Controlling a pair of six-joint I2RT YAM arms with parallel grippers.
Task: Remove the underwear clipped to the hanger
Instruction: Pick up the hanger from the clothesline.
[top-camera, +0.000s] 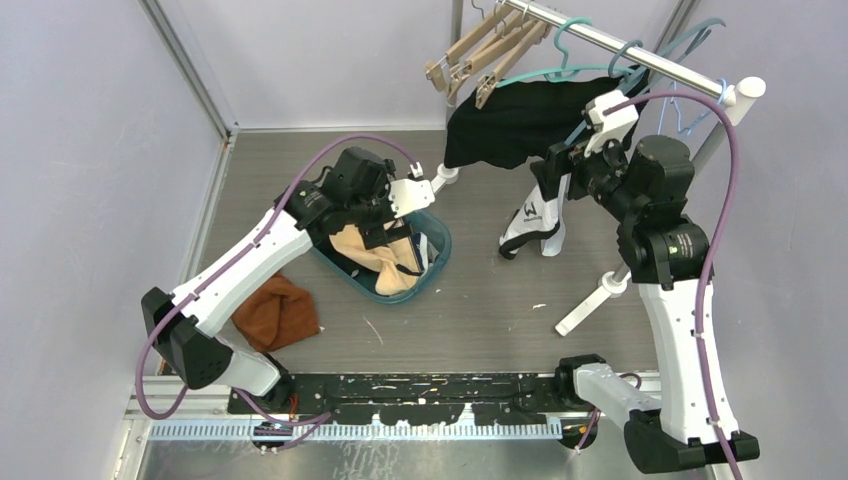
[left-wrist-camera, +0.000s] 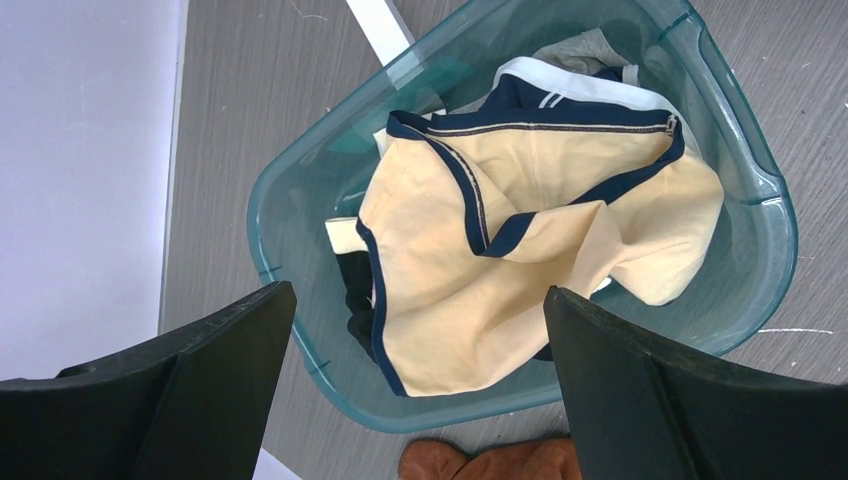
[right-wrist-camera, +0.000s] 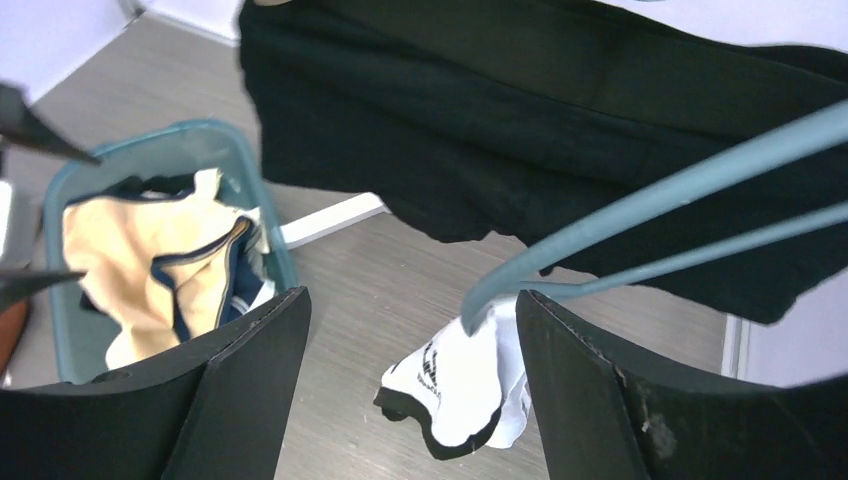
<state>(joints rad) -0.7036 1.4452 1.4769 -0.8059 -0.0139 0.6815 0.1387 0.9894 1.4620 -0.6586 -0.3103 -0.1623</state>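
Note:
A white underwear with black trim (top-camera: 534, 222) hangs from the low end of a teal hanger (right-wrist-camera: 640, 195) on the clothes rack; it also shows in the right wrist view (right-wrist-camera: 460, 385). My right gripper (top-camera: 558, 160) is open and empty, just above it, with the hanger's end and the underwear's top between its fingers (right-wrist-camera: 413, 295). A black garment (top-camera: 520, 120) hangs on the same rack behind. My left gripper (top-camera: 395, 225) is open and empty above a teal basket (left-wrist-camera: 770, 200) holding a cream underwear with navy trim (left-wrist-camera: 520, 240).
The metal rail (top-camera: 640, 55) carries several wooden clip hangers (top-camera: 480, 55). The rack's white feet (top-camera: 590, 300) stand on the grey table. A brown cloth (top-camera: 275, 312) lies left of the basket (top-camera: 438, 262).

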